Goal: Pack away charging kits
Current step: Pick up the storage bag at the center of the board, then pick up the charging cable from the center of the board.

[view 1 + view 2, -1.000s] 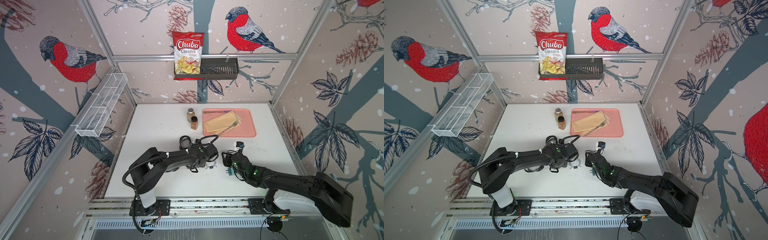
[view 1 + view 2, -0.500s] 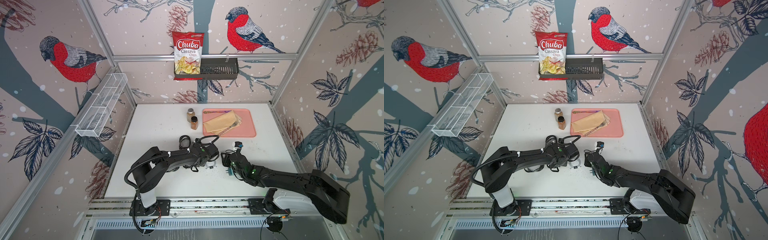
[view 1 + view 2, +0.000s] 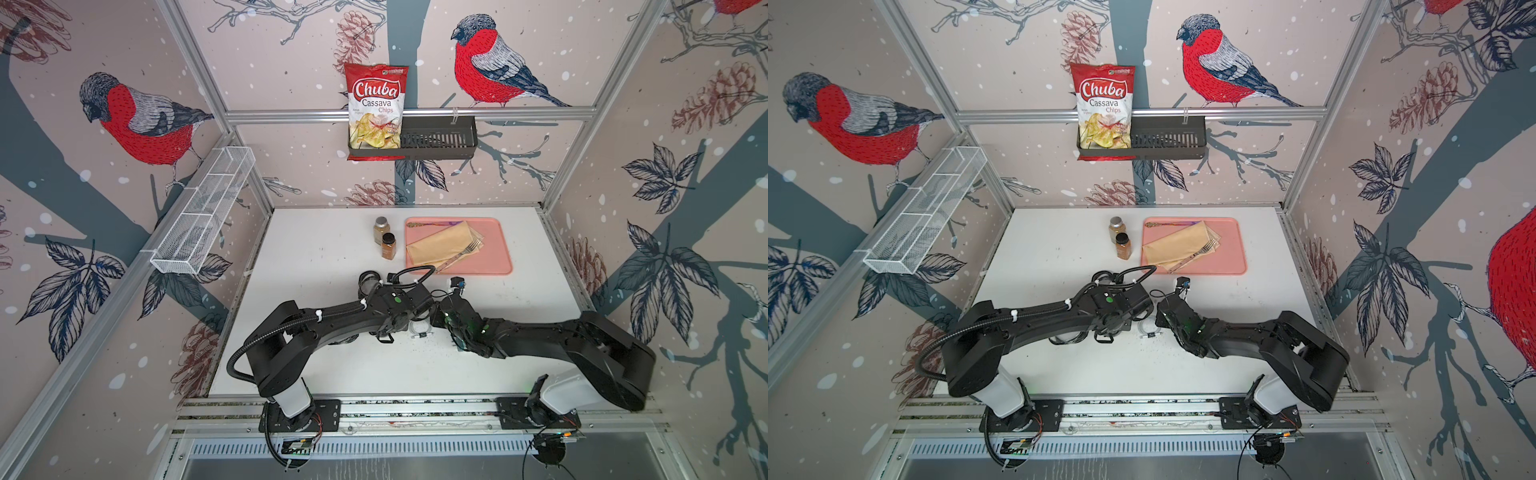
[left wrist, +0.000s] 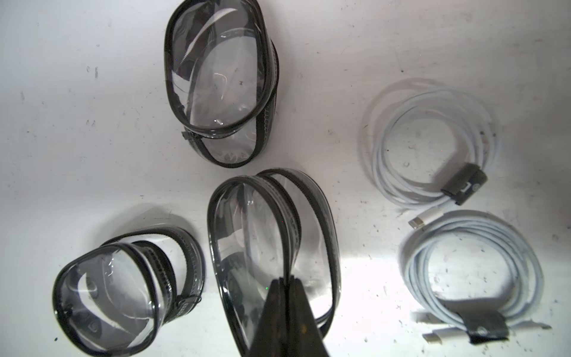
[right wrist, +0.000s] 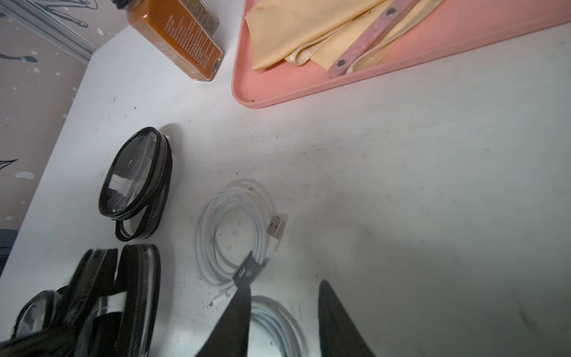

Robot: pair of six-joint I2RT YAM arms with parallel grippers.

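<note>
In both top views the left arm [image 3: 332, 320] and the right arm [image 3: 1246, 332] reach in from the near edge. They meet over the middle of the white worktop [image 3: 316, 257], and their wrists hide the tips. A coiled white cable [image 3: 419, 330] lies between the wrists. A clear black-rimmed case [image 3: 368, 282] shows just beyond the left wrist. Toward the far edge stand two brown spice jars [image 3: 388, 247], just beside a pink tray [image 3: 498, 249] that bears a folded yellow cloth [image 3: 440, 245] and a fork [image 3: 461, 255].

In the left wrist view the left tool [image 4: 287, 282] has its fingers together, pinching the black rim of the held case [image 4: 272, 235]. A second case [image 4: 216, 83] and a third case [image 4: 123, 293] lie near it, each apart from the others. Two strapped cables lie side by side, clear of the cases: the upper coil [image 4: 381, 154] and the lower coil [image 4: 417, 272].

In the right wrist view the right tool [image 5: 284, 287] has its fingers apart and clamps nothing. One white coil [image 5: 278, 321] lies on the worktop under the gap, and another coil [image 5: 262, 238] lies just past the tips. A case lies flat nearer the jars.
</note>
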